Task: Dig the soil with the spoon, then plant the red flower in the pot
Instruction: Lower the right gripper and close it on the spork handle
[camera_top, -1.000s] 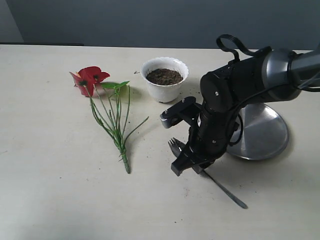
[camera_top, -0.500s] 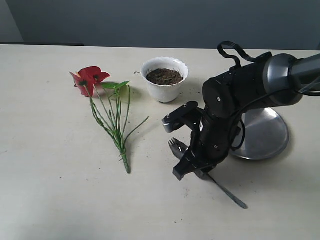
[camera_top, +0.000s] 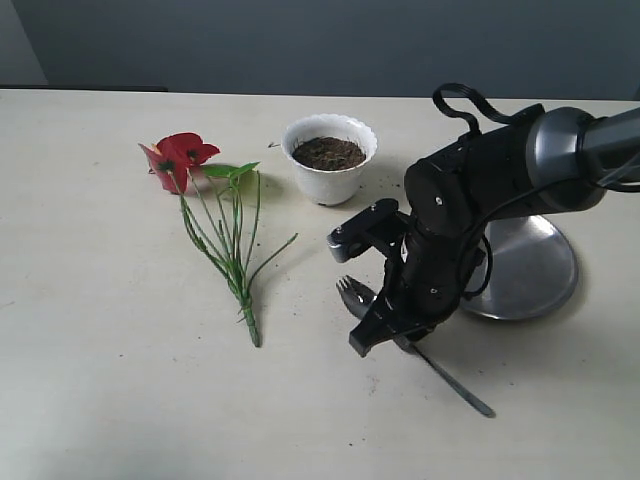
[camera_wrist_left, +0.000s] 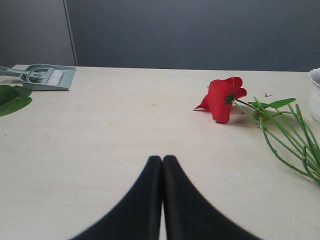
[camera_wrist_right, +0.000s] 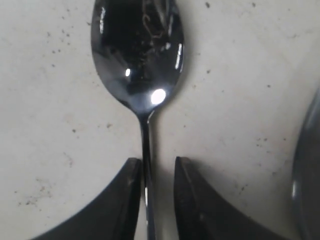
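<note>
Spoon (camera_top: 455, 383) lies flat on table (camera_top: 100, 400), near-right of pot (camera_top: 329, 160), just left of steel plate (camera_top: 530, 270). Right gripper (camera_wrist_right: 152, 167) spread, jaws straddling the handle just behind the bowl, not yet pinching. Left gripper (camera_wrist_left: 162, 167) pressed together, empty. Spoon likely light, rigid, slick and thin; take it squarely at the neck or it may twist.

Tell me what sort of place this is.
Likely a robot test bench, not a garden: bare pale tabletop, grey wall, a robot arm, one pot of soil and a red flower laid out.
</note>
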